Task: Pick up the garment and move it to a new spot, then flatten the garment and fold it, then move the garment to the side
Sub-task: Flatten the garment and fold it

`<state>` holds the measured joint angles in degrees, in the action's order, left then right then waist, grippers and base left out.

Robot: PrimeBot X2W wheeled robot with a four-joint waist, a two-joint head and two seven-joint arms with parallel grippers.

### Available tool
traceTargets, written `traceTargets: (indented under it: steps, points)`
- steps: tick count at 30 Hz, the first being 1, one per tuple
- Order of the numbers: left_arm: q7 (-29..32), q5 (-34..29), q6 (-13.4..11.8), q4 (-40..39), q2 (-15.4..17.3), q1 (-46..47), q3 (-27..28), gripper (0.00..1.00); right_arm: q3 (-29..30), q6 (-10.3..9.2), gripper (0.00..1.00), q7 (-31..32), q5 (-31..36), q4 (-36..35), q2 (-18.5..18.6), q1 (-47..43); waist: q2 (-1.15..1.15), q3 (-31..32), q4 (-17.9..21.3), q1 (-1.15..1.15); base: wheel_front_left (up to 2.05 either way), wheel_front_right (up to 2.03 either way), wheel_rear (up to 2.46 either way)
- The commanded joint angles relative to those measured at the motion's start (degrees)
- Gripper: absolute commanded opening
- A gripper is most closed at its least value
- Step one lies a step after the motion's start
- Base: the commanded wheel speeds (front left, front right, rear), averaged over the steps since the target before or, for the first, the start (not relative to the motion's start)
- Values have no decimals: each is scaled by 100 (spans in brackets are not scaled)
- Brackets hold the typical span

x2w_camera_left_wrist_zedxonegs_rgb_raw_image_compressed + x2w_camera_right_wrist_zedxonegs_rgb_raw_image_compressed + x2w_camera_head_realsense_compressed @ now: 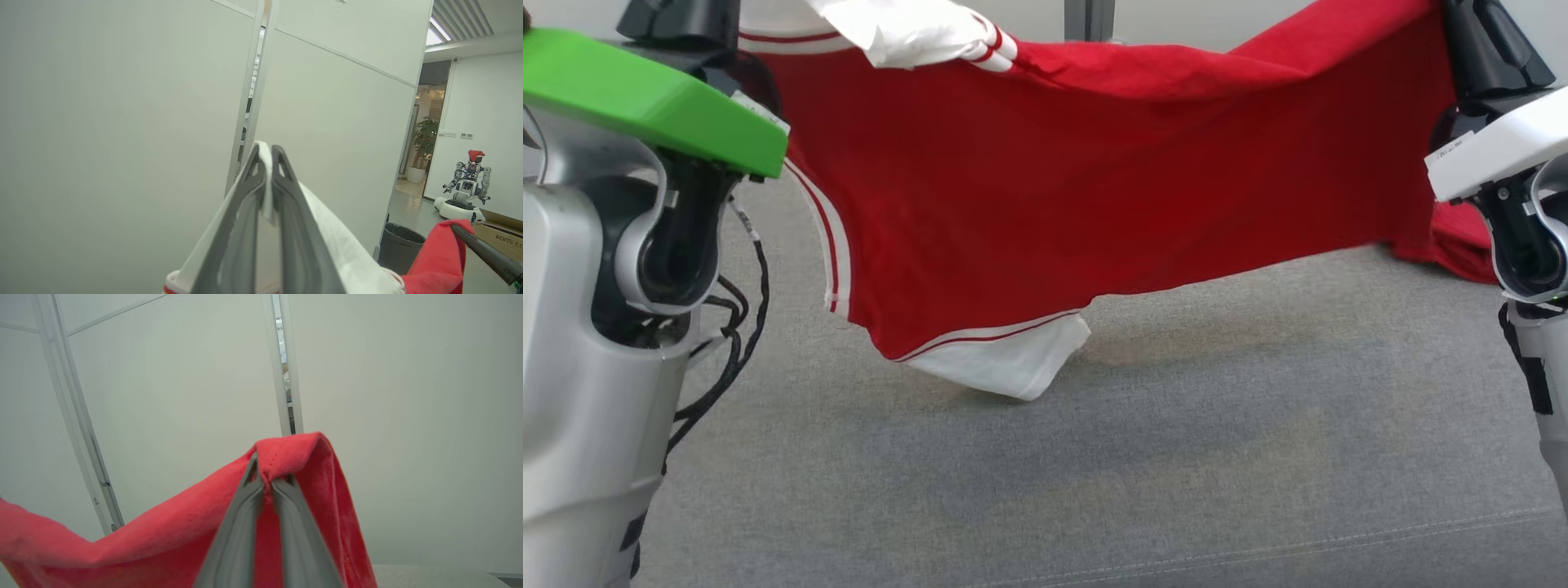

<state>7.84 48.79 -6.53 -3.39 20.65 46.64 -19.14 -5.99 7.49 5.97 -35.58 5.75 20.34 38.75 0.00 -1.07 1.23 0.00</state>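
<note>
The red sports jersey hangs in the air, stretched sideways between the two arms above the grey fabric-covered tabletop. In the left wrist view the left gripper has its fingers pressed together on a fold of the jersey's white sleeve panel. In the right wrist view the right gripper pinches a bunched red edge of the same jersey, which drapes over the fingertips. The cloth sags in the middle. A second white panel with red-white striped trim hangs lowest, its tip at or just above the tabletop. More red cloth lies on the tabletop near the right arm; I cannot tell whether it belongs to the jersey. Pale partition walls stand behind
</note>
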Motion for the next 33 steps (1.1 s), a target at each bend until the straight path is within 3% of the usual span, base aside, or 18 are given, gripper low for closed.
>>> traceTargets:
  steps: [1,10,16,20,26,33]
  points:
    - [10,-60,-12,-14,33,86,0,0,26,0,0,24,16,-50,1,55,0,32,-2,0,0,0,0]
    - [329,-63,-181,54,162,636,111,0,162,0,0,700,225,-487,-113,444,0,-245,21,0,0,0,0]
    - [638,-247,-187,851,216,1631,6,0,-14,0,0,1084,315,91,-305,1529,0,-1061,56,0,0,0,0]
    - [629,-375,-166,1494,55,2536,9,0,-125,0,0,1064,519,788,-392,2516,0,-1706,2,0,0,0,0]
    - [43,-746,-86,2724,-225,3704,-62,0,-396,0,0,457,1126,2099,-433,3886,0,-2260,-182,0,0,0,0]
    - [-1534,-1092,-56,3866,-728,4737,42,0,-458,0,0,-789,1897,3475,-437,5045,0,-2579,-540,0,0,0,0]
